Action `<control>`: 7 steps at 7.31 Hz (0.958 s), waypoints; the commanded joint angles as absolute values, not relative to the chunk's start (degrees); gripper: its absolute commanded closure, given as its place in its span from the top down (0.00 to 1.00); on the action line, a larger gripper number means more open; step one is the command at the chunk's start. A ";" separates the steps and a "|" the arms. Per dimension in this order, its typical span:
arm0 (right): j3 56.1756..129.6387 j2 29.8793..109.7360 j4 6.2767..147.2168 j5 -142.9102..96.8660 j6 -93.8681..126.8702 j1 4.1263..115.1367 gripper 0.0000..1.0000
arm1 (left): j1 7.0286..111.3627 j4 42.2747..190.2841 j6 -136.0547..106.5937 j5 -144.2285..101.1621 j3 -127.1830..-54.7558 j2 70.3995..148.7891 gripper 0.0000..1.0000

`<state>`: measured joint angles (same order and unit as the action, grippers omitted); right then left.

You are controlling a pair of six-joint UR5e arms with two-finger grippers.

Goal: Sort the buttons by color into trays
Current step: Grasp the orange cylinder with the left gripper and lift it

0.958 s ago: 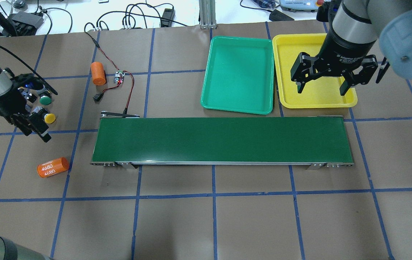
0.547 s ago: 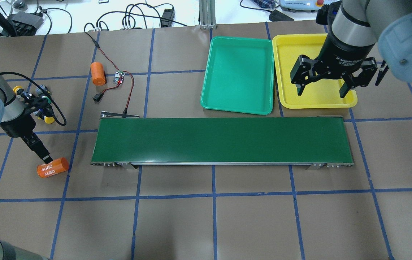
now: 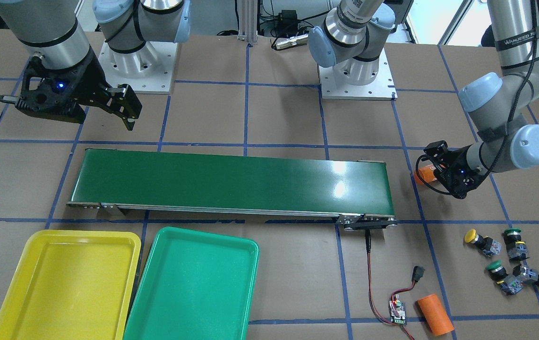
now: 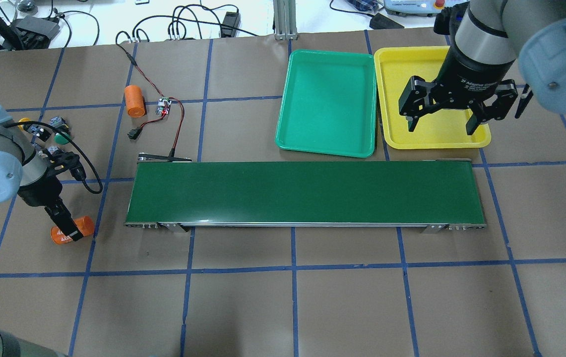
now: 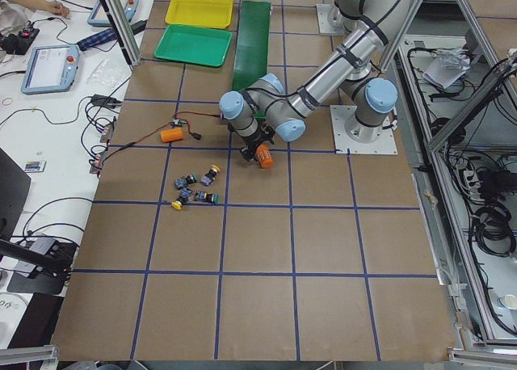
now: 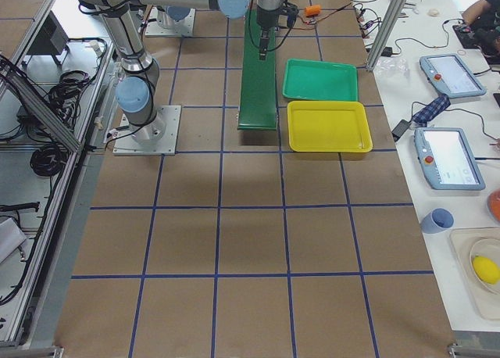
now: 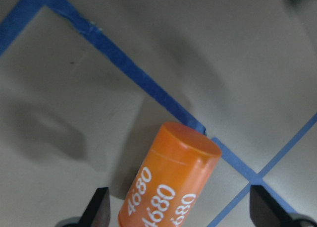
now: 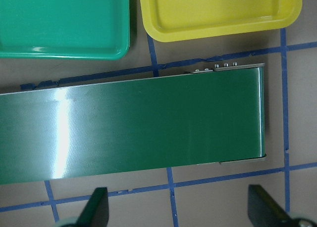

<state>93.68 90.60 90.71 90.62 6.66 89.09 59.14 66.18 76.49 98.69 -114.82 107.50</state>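
My left hand (image 7: 182,209) had swung from the buttons (image 3: 495,267) and, spread, straddled the orange cylinder (image 7: 171,187): wrong target, I judged. My right hand (image 4: 441,128) hung spread, empty.

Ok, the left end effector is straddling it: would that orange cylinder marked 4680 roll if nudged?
Likely: the smooth orange cylinder marked 4680 lies on its side on flat paper. It looks rigid, so the open left end effector probably won't crush it.
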 commanded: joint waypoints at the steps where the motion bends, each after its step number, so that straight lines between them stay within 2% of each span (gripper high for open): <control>1: 93.69 90.53 90.70 90.53 6.68 89.12 1.00 | 59.24 58.40 76.73 98.61 -117.50 107.49 0.37; 2: 93.69 90.70 90.70 90.79 6.77 89.12 1.00 | 59.33 58.10 76.03 98.70 -117.60 107.23 0.00; 5: 93.69 90.62 90.70 90.70 6.77 89.12 1.00 | 61.24 61.50 76.28 94.41 -116.28 100.76 0.00; 7: 93.69 90.62 90.70 90.70 6.86 89.12 1.00 | 73.32 63.01 76.46 92.90 -112.61 95.91 0.00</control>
<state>93.69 90.65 90.70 90.69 6.83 89.13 66.22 61.91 76.35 93.79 -114.92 98.89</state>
